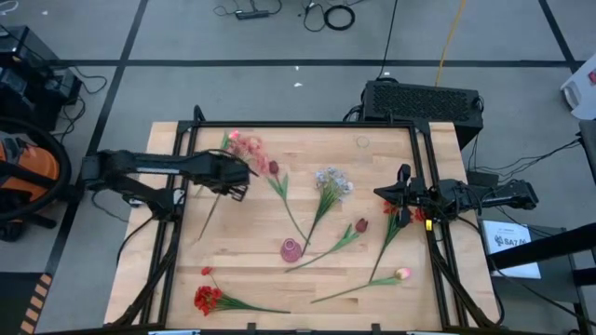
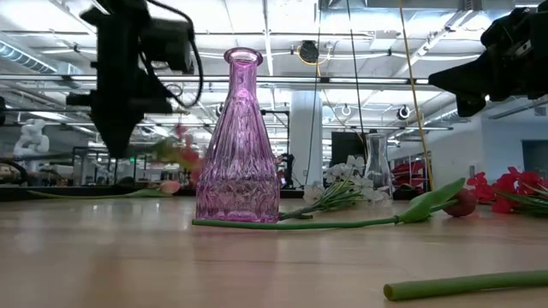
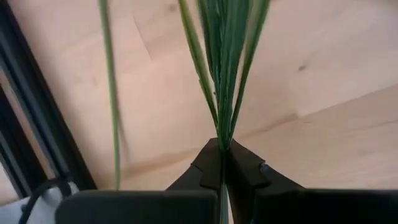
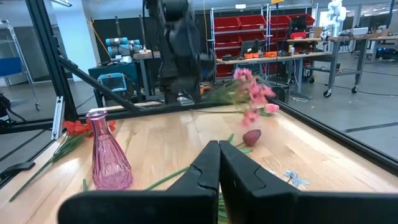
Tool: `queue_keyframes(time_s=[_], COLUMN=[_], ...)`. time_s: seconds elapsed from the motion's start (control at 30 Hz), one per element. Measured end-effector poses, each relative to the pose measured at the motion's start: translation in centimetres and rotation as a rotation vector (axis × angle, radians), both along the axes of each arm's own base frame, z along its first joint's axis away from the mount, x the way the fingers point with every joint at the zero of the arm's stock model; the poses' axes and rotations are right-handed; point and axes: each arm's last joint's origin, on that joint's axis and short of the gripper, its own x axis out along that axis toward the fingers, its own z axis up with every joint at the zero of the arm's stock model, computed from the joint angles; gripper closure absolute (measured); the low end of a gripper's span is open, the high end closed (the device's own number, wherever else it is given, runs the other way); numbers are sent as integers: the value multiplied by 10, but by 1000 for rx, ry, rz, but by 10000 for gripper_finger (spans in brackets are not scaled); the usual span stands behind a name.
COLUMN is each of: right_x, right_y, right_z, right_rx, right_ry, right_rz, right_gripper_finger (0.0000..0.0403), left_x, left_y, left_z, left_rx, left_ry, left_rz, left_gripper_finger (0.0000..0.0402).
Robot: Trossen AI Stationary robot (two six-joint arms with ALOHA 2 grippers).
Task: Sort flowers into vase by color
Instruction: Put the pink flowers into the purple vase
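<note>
Left gripper (image 1: 240, 181) clenched on stems of pink flower spray (image 1: 246, 147), near table (image 1: 447, 279) far left corner. Right gripper (image 1: 389, 195) clenched empty at right edge. Pink vase (image 1: 291, 249) mid-table; other flowers scattered flat.

We see a pink spray (image 1: 245, 146) near the surface's far left, its green stalks pinched in the left pincer (image 3: 222, 163). A pale blue-white spray (image 1: 332, 181) lies mid-surface, dark red buds (image 1: 361, 225) beside it. Red sprays lie at the near left (image 1: 207, 299) and right edge (image 1: 402, 215). The pink glass vase (image 2: 237, 141) stands upright, empty.
</note>
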Motion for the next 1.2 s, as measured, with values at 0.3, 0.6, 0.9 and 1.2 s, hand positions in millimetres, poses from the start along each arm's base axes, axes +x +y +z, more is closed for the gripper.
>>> queue_keyframes(time_s=[0.3,0.6,0.9,1.2], right_x=[0,0,0,0], right_y=[0,0,0,0], right_z=[0,0,0,0], right_rx=[0,0,0,0], right_ry=[0,0,0,0], right_rz=[0,0,1,0], right_gripper_finger=[403,403,403,403], left_x=[-38,-46,-9,32], left_y=[-5,-8,-3,-5], left_z=[51,62,64,67], left_rx=[128,162,233,230], left_ry=[-309,-333,-484,-739], left_rz=[10,-319,-479,-600], left_gripper_finger=[389,389,389,390])
